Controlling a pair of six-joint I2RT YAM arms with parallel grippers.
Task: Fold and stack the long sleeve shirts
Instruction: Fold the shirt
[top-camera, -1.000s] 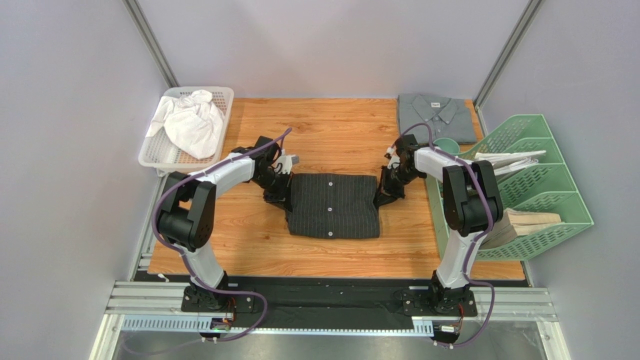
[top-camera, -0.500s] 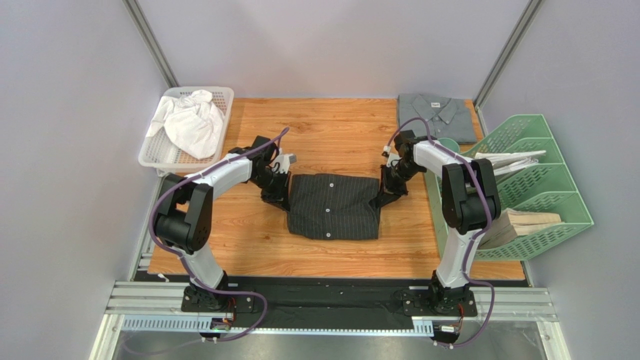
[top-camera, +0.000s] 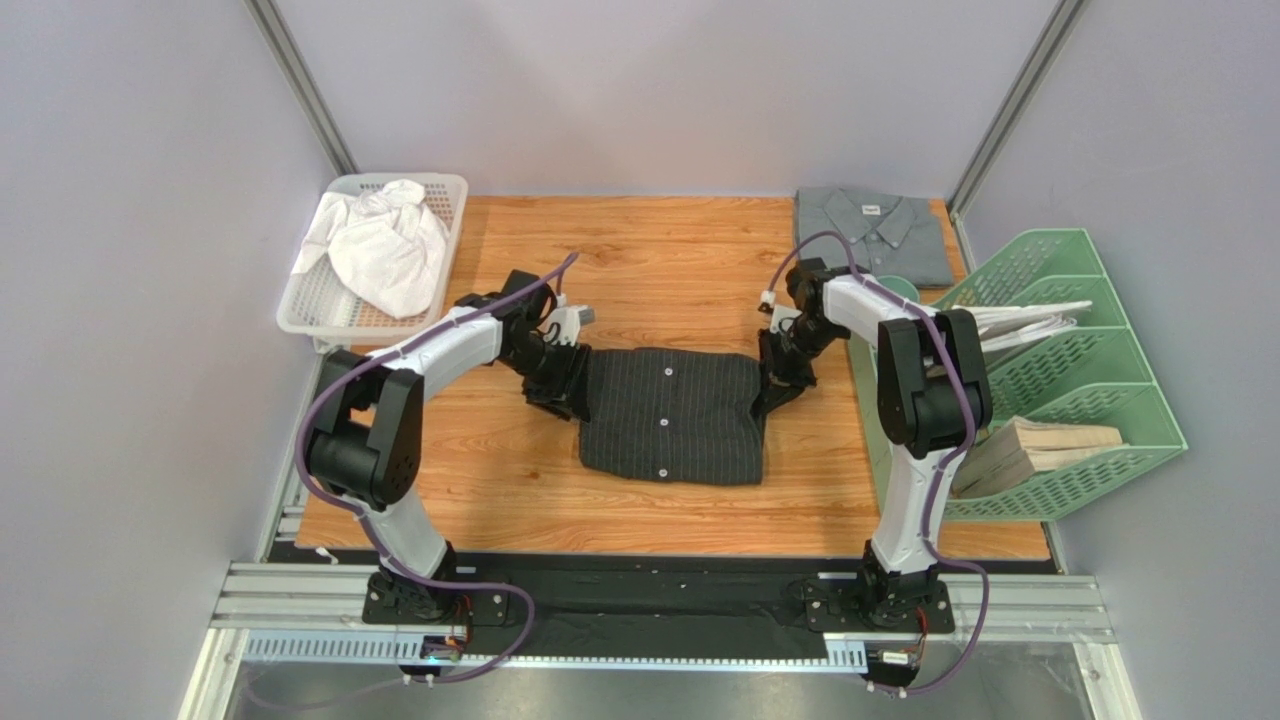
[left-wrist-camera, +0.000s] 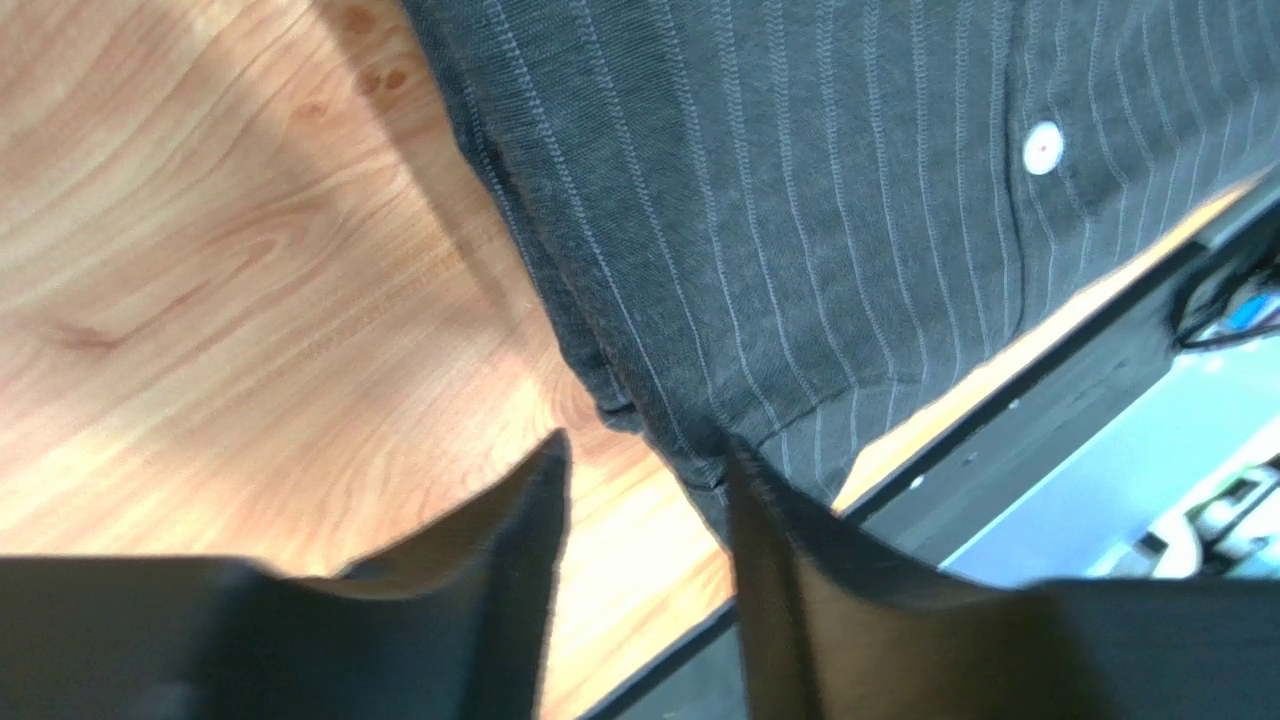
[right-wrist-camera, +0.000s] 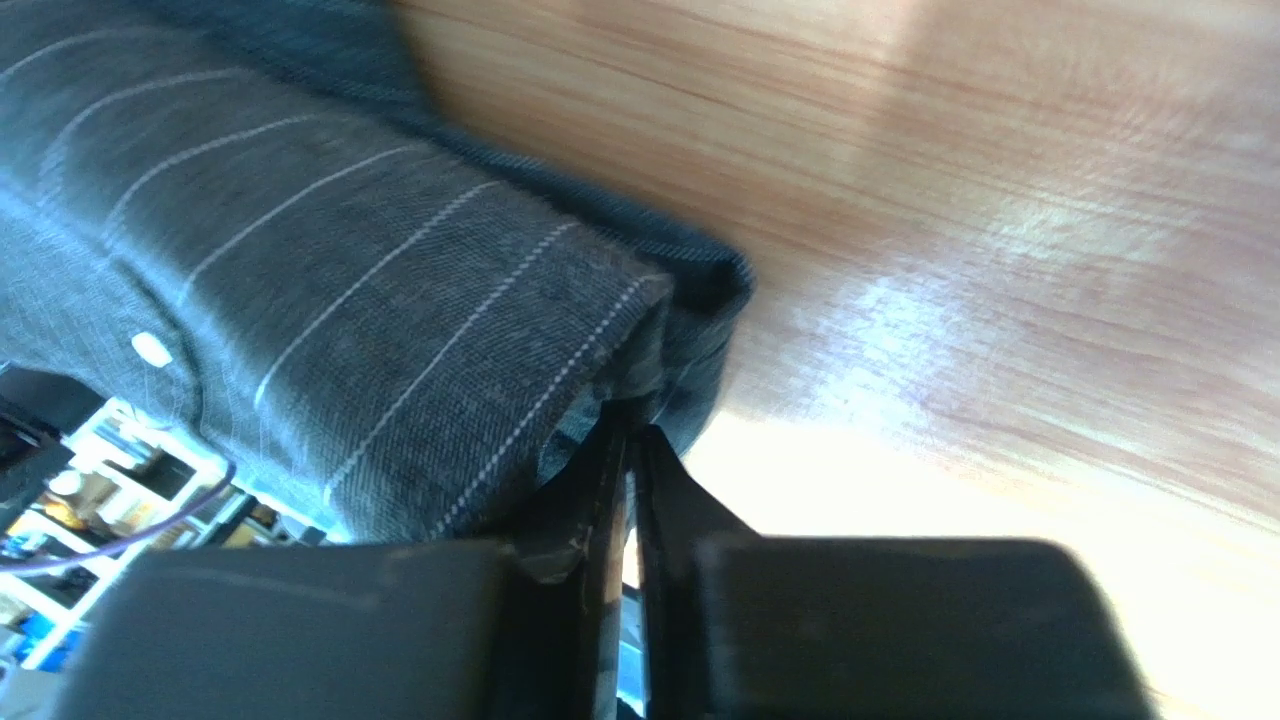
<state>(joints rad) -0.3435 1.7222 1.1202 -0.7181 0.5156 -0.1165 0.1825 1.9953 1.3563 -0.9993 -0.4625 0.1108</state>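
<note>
The black pinstriped long sleeve shirt (top-camera: 669, 413) lies folded on the wooden table, buttons up, and fills the upper part of the left wrist view (left-wrist-camera: 842, 195). The grey long sleeve shirt (top-camera: 872, 233) lies folded at the back right corner. My left gripper (top-camera: 564, 393) sits at the black shirt's left edge, open, with bare wood between its fingers (left-wrist-camera: 643, 450). My right gripper (top-camera: 771, 393) is at the shirt's right edge. Its jaws stand almost together, and their tips (right-wrist-camera: 631, 428) pinch the folded shirt's hem (right-wrist-camera: 451, 330).
A white basket (top-camera: 439, 195) holding a crumpled white cloth stands at the back left. A green file rack (top-camera: 1074, 375) with papers lines the right side, and a teal cup (top-camera: 891, 290) sits beside it. The table's front edge lies just below the black shirt.
My left gripper has opened and let go of the shirt's left edge. The shirt has shifted slightly to the right and toward the front and settled flat. The right gripper stays at the right edge.
</note>
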